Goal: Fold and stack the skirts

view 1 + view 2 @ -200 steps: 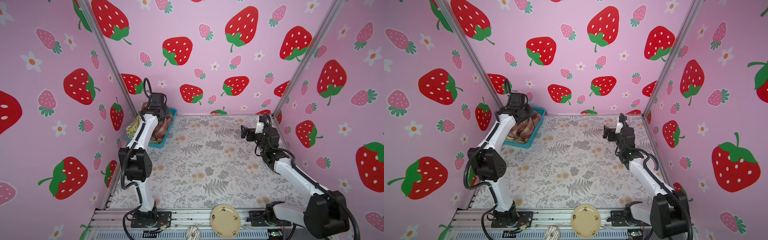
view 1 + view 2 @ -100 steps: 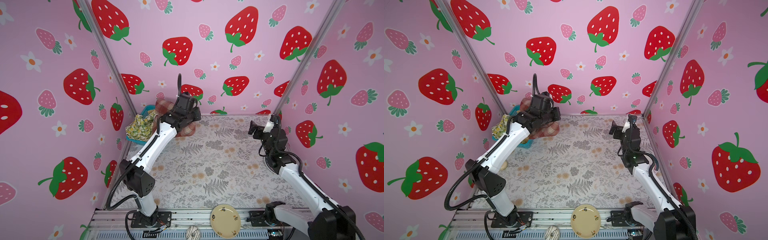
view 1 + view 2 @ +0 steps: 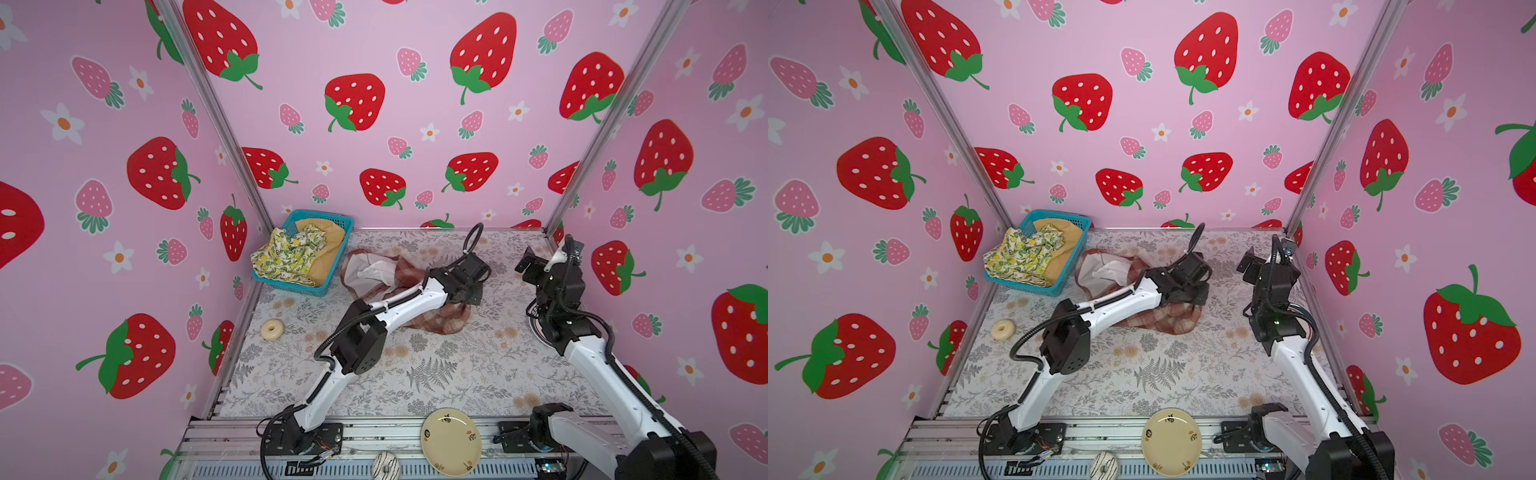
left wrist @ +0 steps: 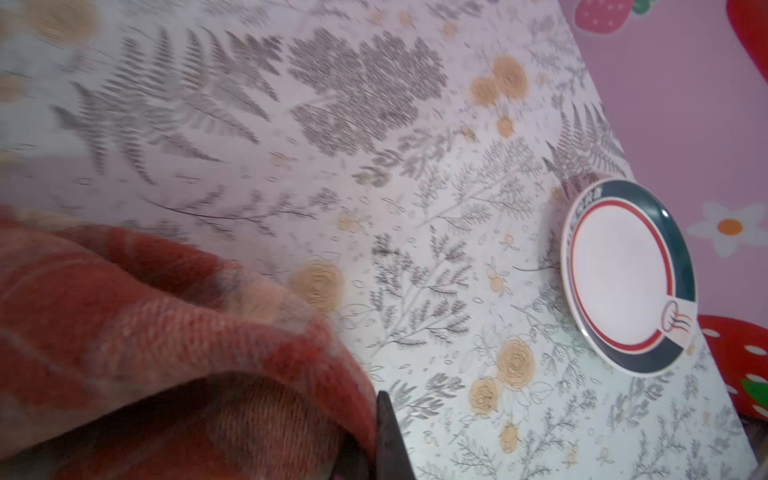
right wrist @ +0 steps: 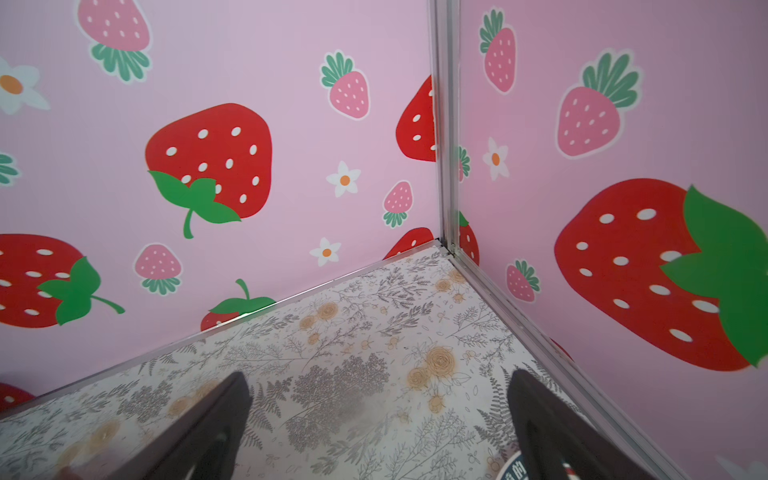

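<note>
**A:** Where are the skirts?

**B:** In both top views the plaid skirt (image 3: 442,322) lies crumpled on the bench (image 3: 457,370), just beside the blue basket (image 3: 318,216). Its pale lining is turned up at the basket end. The lemon skirt (image 3: 286,257) and the mustard skirt (image 3: 330,249) sit in the basket, with the lemon one spilling over the rim.

**A:** Do the wrist cameras catch any of that?

**B:** Not the basket. The left wrist view has plaid cloth, bare bench and a green-rimmed plate (image 4: 681,270) lying by the wall. In the top views the right arm (image 3: 590,357) hides nearly all of that plate. The right wrist view shows only the far bench corner, the strawberry walls (image 5: 291,124) and a bit of the plate's rim.

**A:** And what do the top views have alone?

**B:** A cream plate (image 3: 451,440) and a striped doughnut (image 3: 385,467) at the front rail (image 3: 374,432), and a pale doughnut (image 3: 272,329) on the bench near the left wall.

**A:** The jaws?

**B:** The left gripper (image 3: 469,296) is low over the right end of the plaid skirt, jaws pressed together and pinching a fold. Its wrist view shows cloth bunched against one dark finger (image 4: 386,432). The right gripper (image 5: 374,419) hangs above the bench near the far right corner. Its jaws are spread wide, holding nothing, and it is well apart from the skirt.
</note>
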{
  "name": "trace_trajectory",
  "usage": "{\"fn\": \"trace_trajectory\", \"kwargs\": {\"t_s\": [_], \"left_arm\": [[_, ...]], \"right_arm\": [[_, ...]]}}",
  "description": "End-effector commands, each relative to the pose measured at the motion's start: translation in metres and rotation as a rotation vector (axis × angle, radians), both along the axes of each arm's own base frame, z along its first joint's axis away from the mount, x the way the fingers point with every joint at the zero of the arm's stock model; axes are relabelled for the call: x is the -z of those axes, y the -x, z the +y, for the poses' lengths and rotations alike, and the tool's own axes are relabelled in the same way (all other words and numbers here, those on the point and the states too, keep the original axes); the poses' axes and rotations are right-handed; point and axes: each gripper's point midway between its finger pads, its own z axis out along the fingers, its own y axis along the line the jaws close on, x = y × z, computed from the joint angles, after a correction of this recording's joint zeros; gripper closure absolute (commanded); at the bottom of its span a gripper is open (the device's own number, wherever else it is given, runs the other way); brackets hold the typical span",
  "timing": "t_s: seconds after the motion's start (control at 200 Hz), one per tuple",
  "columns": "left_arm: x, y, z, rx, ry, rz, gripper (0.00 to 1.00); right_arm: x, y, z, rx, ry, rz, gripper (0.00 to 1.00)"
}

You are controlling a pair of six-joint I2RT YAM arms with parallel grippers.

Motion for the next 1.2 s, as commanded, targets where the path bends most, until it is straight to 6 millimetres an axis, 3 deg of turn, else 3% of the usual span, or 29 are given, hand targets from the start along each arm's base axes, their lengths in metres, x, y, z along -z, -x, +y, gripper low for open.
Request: {"fn": "trace_trajectory", "kwargs": {"t_s": [0.0, 0.16, 0.22, 0.265, 0.37, 0.43, 0.58, 0.715, 0.81, 0.946, 1.196], "left_arm": [[-0.048, 0.003, -0.037, 0.036, 0.139, -0.029, 1.00], [-0.082, 0.011, -0.075, 0.118, 0.293, -0.029, 1.00], [-0.091, 0.010, -0.080, 0.134, 0.337, -0.030, 1.00], [-0.094, 0.008, -0.077, 0.132, 0.338, -0.042, 0.84], [-0.099, 0.001, -0.061, 0.135, 0.345, -0.040, 0.23], [-0.098, -0.006, -0.044, 0.109, 0.353, -0.020, 0.00], [-0.100, -0.028, 0.029, -0.028, 0.353, -0.024, 0.01], [-0.078, -0.036, 0.106, -0.179, 0.284, -0.024, 0.01], [-0.056, -0.031, 0.141, -0.241, 0.265, -0.011, 0.01], [-0.022, -0.017, 0.159, -0.253, 0.210, 0.024, 0.00], [0.022, -0.001, 0.167, -0.259, 0.182, 0.087, 0.03]], "right_arm": [[0.000, 0.010, -0.020, 0.092, -0.020, -0.012, 0.00], [0.000, 0.015, -0.035, 0.157, -0.018, -0.019, 0.00], [0.001, 0.014, -0.036, 0.155, -0.019, -0.018, 0.00], [0.002, 0.012, -0.035, 0.142, -0.019, -0.012, 0.00], [0.009, 0.004, -0.021, 0.061, -0.023, 0.013, 0.00], [0.014, -0.001, -0.011, 0.007, -0.026, 0.037, 0.00], [0.034, -0.020, 0.025, -0.185, -0.022, 0.128, 0.00], [0.052, -0.027, 0.067, -0.359, -0.003, 0.186, 0.00], [0.064, -0.029, 0.099, -0.463, 0.013, 0.217, 0.00], [0.084, -0.035, 0.130, -0.537, 0.018, 0.274, 0.00], [0.114, -0.034, 0.134, -0.532, -0.006, 0.358, 0.00]]}}
